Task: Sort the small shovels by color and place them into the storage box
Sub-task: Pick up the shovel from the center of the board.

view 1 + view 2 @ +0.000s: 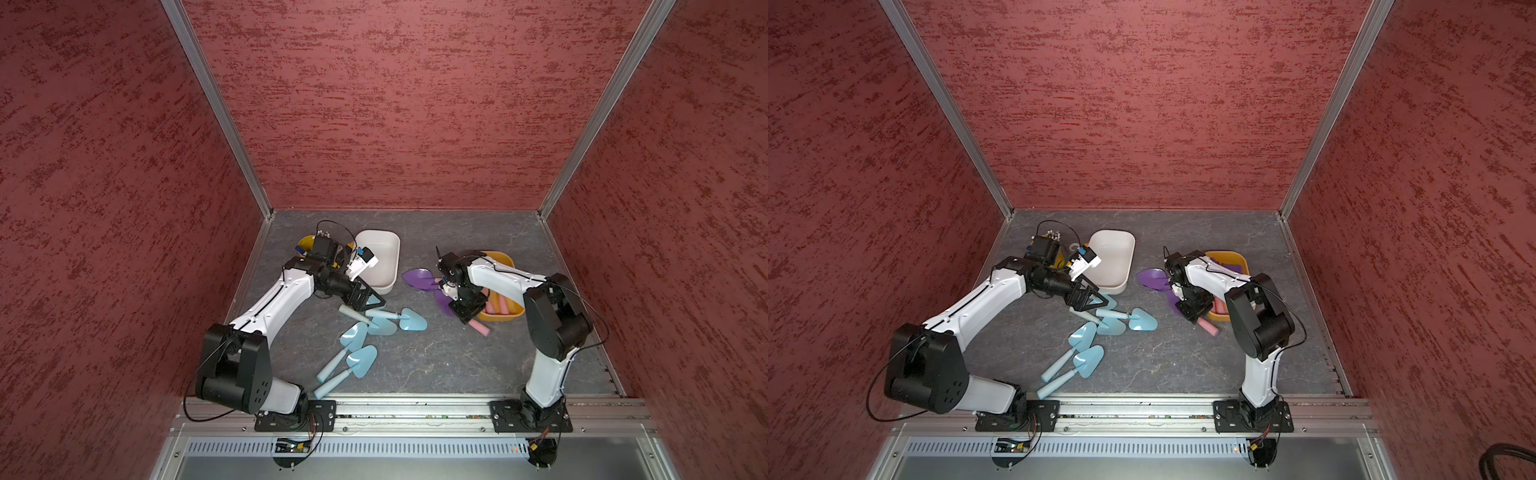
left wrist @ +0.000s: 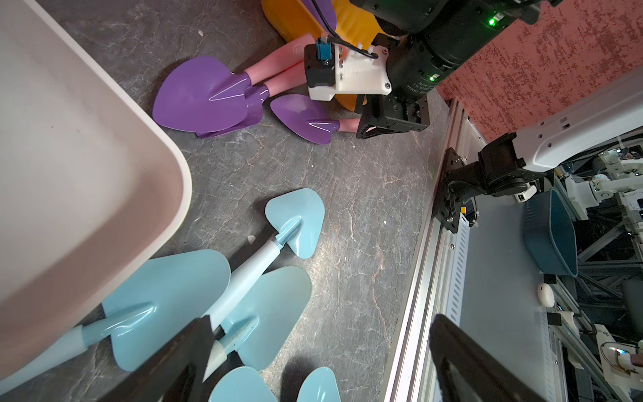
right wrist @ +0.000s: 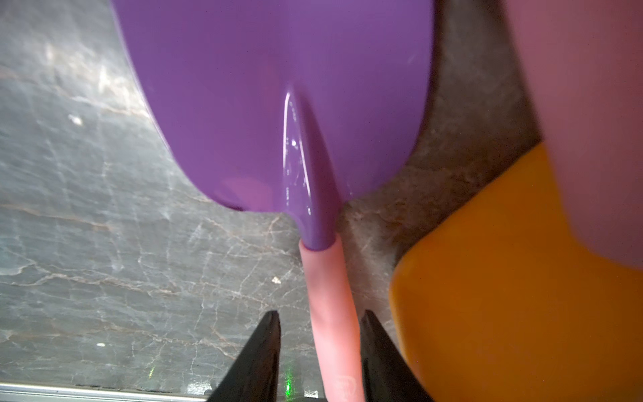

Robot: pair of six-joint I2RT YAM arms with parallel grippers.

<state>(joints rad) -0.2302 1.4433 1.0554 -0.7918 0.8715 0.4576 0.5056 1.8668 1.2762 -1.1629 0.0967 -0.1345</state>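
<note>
The left gripper [image 1: 368,305] hangs with its fingers [image 2: 184,355] spread as wide as they go, holding nothing. They sit well above the light blue shovels [image 1: 361,361], which lie loose on the grey tabletop [image 1: 436,353] just beside the white box [image 1: 376,286]. One fingertip overlaps a blue handle [image 2: 243,271] in the left wrist view, but does not touch it.

The right gripper [image 3: 318,315] stands only partly open, its fingers [image 3: 257,358] astride the pink handle [image 3: 330,296] of a purple shovel [image 3: 271,104]. One finger lies against the handle and a gap shows at the other, so the handle is not clamped. That shovel lies just beside the orange box [image 1: 505,259], which already has pink-handled shovels in it. Two more purple shovels [image 2: 205,97] lie stacked on the tabletop between the two boxes
</note>
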